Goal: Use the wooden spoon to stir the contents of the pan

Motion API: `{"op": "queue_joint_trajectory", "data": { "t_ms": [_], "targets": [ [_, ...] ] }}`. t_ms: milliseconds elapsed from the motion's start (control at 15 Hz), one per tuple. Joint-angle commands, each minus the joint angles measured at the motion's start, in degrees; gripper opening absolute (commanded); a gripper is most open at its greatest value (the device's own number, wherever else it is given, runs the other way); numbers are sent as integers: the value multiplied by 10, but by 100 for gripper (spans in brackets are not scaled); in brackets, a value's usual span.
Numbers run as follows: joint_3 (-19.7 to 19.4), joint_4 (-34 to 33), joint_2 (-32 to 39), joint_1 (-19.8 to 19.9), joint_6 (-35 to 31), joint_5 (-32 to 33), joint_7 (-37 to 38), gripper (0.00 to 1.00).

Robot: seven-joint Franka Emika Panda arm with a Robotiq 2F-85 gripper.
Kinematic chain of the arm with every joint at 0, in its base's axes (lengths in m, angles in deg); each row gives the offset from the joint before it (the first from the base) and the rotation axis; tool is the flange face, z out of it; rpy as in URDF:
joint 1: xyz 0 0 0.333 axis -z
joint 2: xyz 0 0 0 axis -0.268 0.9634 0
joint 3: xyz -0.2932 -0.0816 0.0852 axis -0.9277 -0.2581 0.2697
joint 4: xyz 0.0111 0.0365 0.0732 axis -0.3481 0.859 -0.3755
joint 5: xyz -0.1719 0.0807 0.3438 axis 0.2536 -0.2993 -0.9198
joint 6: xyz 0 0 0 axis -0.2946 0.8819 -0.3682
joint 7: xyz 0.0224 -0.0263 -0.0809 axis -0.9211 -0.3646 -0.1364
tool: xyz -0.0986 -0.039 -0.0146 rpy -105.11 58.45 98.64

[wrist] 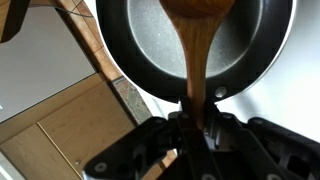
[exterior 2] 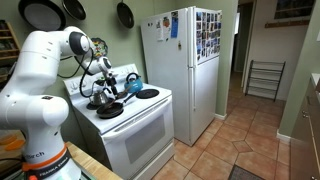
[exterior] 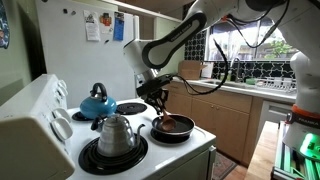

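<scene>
Wrist view: what is in your hand?

My gripper (wrist: 198, 112) is pinched narrow on the handle of the wooden spoon (wrist: 200, 45), one finger on each side. The handle runs straight away from my fingers, and its bowl hangs over the middle of the pan (wrist: 140, 50).

Can you see any food from there?

No. The bowl of the wooden spoon hides part of the pan, and the floor around it looks grey and bare. In an exterior view the spoon's bowl shows as a small reddish-brown patch inside the pan (exterior: 172, 133). The wooden spoon (exterior: 165, 116) slants down toward the pan from my gripper (exterior: 158, 103). I cannot tell whether the tip touches the pan.

Where does the pan sit?

It sits on a front burner of the white stove (exterior: 190, 152). The shiny steel kettle (exterior: 116, 133) stands on the burner beside it, and the blue kettle (exterior: 97, 101) is farther along, beside the steel one.

And from across the kitchen?

In an exterior view my arm bends over the stove (exterior 2: 140, 122), with my gripper (exterior 2: 108, 96) just above the pan (exterior 2: 110, 111). A white refrigerator (exterior 2: 185, 60) stands right beside the stove, with papers stuck on its door and side.
</scene>
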Motion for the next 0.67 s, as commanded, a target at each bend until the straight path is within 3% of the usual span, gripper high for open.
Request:
{"op": "queue_joint_trajectory", "data": {
  "t_ms": [0, 600],
  "targets": [
    [-1, -9, 6, 0, 8, -4, 2, 4],
    [3, -8, 15, -14, 58, -18, 41, 4]
  ]
}}
